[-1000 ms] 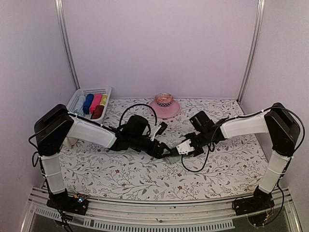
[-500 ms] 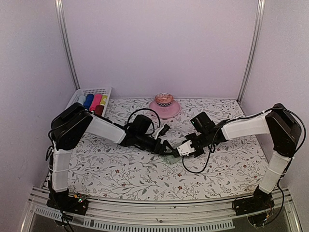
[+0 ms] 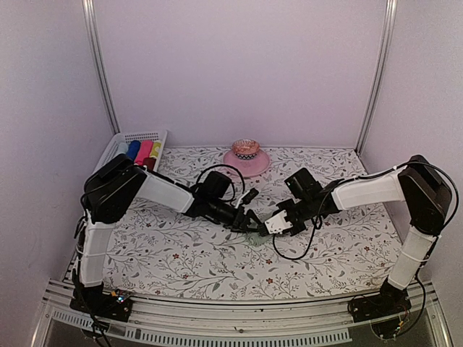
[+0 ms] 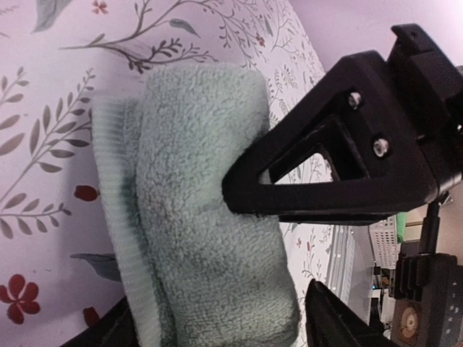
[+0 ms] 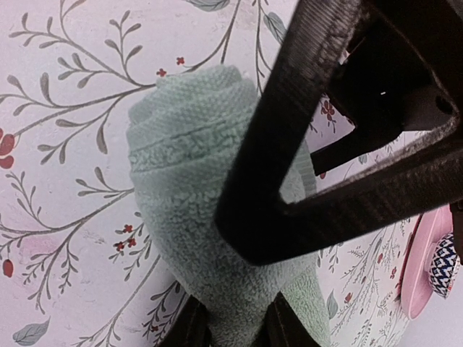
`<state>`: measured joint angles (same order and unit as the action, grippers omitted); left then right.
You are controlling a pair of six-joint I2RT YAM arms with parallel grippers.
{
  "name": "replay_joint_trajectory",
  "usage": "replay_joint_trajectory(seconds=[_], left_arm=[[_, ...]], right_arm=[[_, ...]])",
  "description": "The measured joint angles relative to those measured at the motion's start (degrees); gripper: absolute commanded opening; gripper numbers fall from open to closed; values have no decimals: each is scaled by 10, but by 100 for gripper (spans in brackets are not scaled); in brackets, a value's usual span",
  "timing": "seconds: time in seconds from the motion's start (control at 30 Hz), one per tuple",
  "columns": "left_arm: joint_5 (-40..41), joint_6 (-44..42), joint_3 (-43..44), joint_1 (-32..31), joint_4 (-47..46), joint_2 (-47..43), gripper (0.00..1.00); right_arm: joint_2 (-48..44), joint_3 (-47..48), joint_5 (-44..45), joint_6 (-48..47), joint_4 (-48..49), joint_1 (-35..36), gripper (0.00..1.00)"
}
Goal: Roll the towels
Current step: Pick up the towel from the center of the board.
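Lilac walls (image 3: 239,72), metal uprights (image 3: 101,72) in the back corners, desk (image 3: 181,260) under a floral cover.

Back left: white basket (image 3: 116,147) against the wall. It holds rolled cloths (image 3: 143,152) side by side (blue, pink, yellow), plus the dark red-brown towel (image 3: 149,164), also rolled, at the basket's near side and partly behind the left arm (image 3: 163,194). That arm stretches from its raised elbow low across the desk toward centre, with a black cable loop (image 3: 215,173) above the wrist.

Back centre: pink plate (image 3: 233,163) with a small patterned bowl (image 3: 246,149) on it, well apart from the work spot.

Centre: left tool (image 3: 255,223) and right tool (image 3: 270,225) meet nose to nose and crowd the top view. Only a sliver of the green towel (image 3: 257,236) shows under them.

Wrist views: green towel is rolled into a fat cylinder, lying on the cover.
- Left tool: jaws spread wide, one on each side of the roll's near end. Can't tell if they touch or pinch it.
- Right tool: clenched on the roll, cloth visibly squeezed between its fingers. One finger presses into the roll's side in the left wrist view.
- Each tool's black finger blocks a good part of the other camera's view of the roll.

Right arm (image 3: 365,189) stretches in from the right, its drooping cable (image 3: 293,251) lying on the desk in front.
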<state>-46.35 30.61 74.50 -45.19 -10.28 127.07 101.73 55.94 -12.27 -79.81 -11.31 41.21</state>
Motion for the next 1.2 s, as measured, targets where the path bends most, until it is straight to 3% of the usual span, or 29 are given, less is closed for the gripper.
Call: replay_joint_trajectory(seconds=[0.23,0.4,0.5,0.6,0.7,1.03,1.1,1.2], left_arm=[[5,5,8,1,23,7,43],[-1,12,12,0,27,15,40],[-5,15,15,0,28,16,24],[-10,22,20,0,30,22,0],[-16,26,24,1,27,26,0],[48,16,-2,-4,23,-8,0],[80,4,-16,-5,33,-35,0],[122,-16,-31,-5,54,-79,0]], right_arm=[[-1,-2,4,0,3,2,27],[-2,-4,11,-2,6,5,27],[-2,-5,14,-2,7,7,27],[-3,-5,17,-2,8,9,27],[-3,-6,21,-3,9,9,28],[-13,-8,26,25,3,11,77],[-28,-7,22,38,-4,8,97],[-52,4,12,63,-16,-4,99]])
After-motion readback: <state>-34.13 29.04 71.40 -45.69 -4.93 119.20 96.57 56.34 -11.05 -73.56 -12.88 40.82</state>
